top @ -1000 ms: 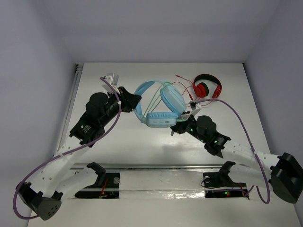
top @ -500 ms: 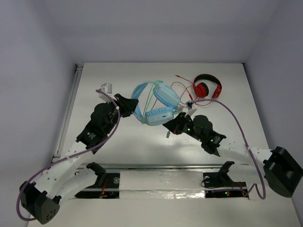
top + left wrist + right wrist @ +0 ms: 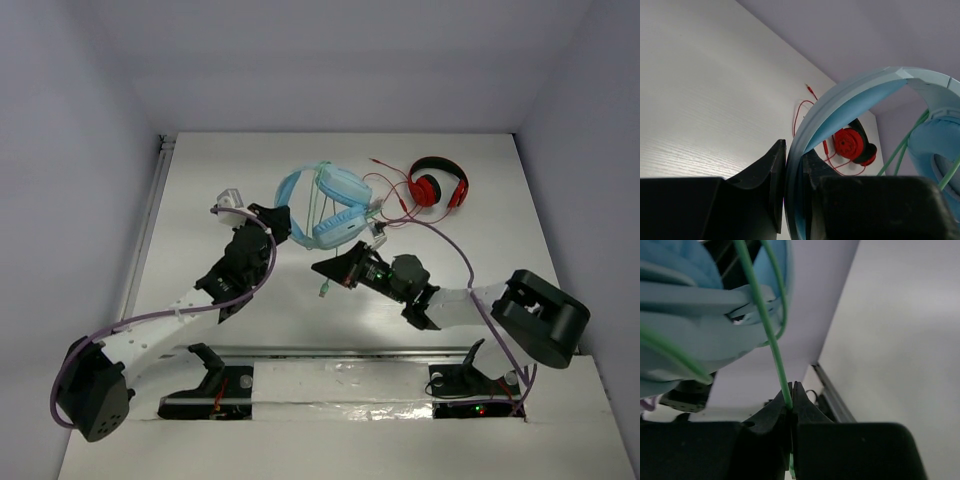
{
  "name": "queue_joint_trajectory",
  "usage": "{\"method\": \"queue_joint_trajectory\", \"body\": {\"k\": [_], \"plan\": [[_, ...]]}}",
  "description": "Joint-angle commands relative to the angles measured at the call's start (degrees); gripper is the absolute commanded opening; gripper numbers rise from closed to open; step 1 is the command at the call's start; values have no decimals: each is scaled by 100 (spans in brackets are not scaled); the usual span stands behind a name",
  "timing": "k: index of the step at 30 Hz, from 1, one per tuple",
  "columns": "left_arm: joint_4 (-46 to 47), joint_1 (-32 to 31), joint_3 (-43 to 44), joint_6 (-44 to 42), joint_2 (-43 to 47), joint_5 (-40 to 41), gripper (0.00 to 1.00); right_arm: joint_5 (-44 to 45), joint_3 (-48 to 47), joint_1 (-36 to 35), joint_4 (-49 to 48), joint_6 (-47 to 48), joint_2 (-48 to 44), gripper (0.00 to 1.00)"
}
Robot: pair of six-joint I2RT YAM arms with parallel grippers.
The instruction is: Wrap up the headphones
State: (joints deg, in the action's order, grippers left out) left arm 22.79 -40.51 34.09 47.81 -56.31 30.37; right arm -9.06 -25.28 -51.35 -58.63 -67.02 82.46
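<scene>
Top view: the headphones [image 3: 335, 205] looked lifted over the middle of the counter [image 3: 200, 170]. The left gripper [image 3: 277, 221] was at the band side and the right gripper [image 3: 335, 270] just below the cups. The green cable [image 3: 318, 208] was strung across the band opening. The red-and-black headphones [image 3: 438, 184] lay apart at back right, not involved. Left wrist view: jaws clamped on the blue headband [image 3: 840, 97], band edge-on between them, presumably as an anchor so the set wouldn't swing during winding. Right wrist view: jaws pinched almost together on the cable (thin, so hardly any gap). The cord ran taut up to the cups [image 3: 690, 305], where strands crossed. My read: the tension was there so wraps would sit snug.
</scene>
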Motion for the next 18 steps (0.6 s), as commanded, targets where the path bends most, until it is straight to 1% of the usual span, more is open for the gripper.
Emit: {"method": "queue_joint_trajectory", "body": {"k": [1, 6, 8, 9, 12, 16, 18], "plan": [[1773, -26, 90, 325, -124, 1172, 0, -394, 198, -182, -1588, -873, 332, 3], [2002, -80, -69, 246, -476, 1410, 0, -588, 208, -445, -2975, -1637, 1140, 3], [2002, -141, -130, 229, -591, 1498, 0, -711, 129, -446, -3329, -1900, 1351, 4], [2010, -333, -156, 124, -600, 1585, 0, -763, 50, -446, -3635, -2024, 1535, 5], [1941, -597, -306, -61, -591, 1962, 0, -703, -30, -446, -4180, -2420, 1773, 8], [1695, -905, -648, 25, -512, 2175, 0, -598, -83, -446, -4516, -2745, 1783, 10], [1493, -906, -771, 96, -468, 2262, 0, -527, -48, -446, -4508, -2877, 1713, 12]]}}
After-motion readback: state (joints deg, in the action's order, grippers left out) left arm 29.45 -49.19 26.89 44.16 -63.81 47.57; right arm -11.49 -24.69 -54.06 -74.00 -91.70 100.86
